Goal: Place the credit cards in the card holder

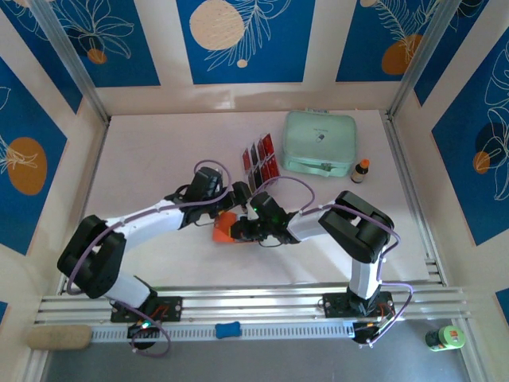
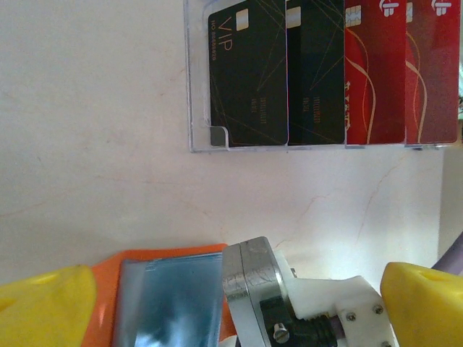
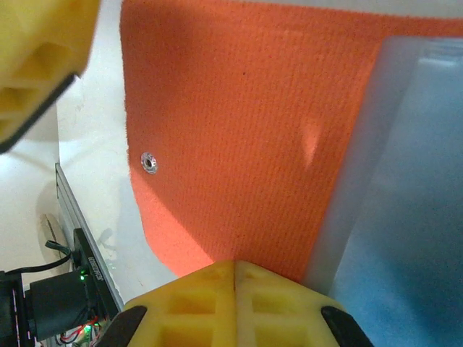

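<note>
Small square orange wallet (image 3: 239, 108), grey lining (image 3: 405, 188), snap stud (image 3: 149, 163), at right gripper (image 3: 152, 173); clamp unclear. Left gripper (image 2: 239, 303) spread; its wrist view adds black and red cards (image 2: 311, 72) ahead.

Can see only a sliver of the small square orange folding wallet (image 1: 222, 231) from above, the rest buried under the left gripper (image 1: 236, 205) and the right gripper (image 1: 245, 228); cannot tell from there how either pair of jaws stands. Loses the wallet's lower part to the bottom edge of the left wrist view, grey inside blurred and partly covered by a silver metal block (image 2: 249, 285). Loses the tops of the thin black and red cards (image 2: 289, 72) to the upper edge, fine print unreadable. Finds the wallet running past the right wrist view's top and right edges.
</note>
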`<state>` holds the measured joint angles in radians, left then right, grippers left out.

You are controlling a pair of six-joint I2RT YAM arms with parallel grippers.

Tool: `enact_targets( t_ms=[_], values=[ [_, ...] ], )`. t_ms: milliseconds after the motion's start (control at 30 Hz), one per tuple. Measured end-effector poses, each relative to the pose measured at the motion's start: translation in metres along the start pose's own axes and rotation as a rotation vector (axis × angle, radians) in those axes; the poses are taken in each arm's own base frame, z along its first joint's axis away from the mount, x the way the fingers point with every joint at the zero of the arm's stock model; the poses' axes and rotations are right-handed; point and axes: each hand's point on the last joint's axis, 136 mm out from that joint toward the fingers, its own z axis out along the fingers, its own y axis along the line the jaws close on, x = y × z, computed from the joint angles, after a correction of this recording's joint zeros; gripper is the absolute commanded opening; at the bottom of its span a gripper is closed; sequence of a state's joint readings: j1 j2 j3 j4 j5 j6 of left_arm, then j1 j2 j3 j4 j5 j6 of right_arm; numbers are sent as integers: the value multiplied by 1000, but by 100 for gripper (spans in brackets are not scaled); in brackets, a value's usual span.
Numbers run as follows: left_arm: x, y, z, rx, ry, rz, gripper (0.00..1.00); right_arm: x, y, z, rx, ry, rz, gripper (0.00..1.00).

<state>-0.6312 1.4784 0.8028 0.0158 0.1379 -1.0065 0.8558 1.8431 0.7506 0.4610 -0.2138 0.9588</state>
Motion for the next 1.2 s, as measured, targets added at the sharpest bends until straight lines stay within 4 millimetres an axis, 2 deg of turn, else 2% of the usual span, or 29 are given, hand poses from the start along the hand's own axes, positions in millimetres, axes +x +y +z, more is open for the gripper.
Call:
enact_targets(
  t_ms=[300,533,600,700,867,1067,1200],
  values=[
    [7,8,0,57,-42,-63,100,5,1,0,-6,16,9,0],
    [10,2,1,109,-57,-56,100,12,-1,-18,3,20,19,0],
    [12,10,2,90,-61,-67,100,2,1,-30,-1,-12,20,0],
    [9,5,2,110,-72,-56,100,-1,0,-40,1,-24,17,0],
    [18,27,4,36,-52,-68,100,-26,-8,-58,6,-106,32,0],
    [21,31,3,19,-42,-53,100,-33,-22,-63,27,-128,46,0],
    [19,25,-3,26,-44,-32,100,-33,-31,-61,37,-121,54,0]
  ],
)
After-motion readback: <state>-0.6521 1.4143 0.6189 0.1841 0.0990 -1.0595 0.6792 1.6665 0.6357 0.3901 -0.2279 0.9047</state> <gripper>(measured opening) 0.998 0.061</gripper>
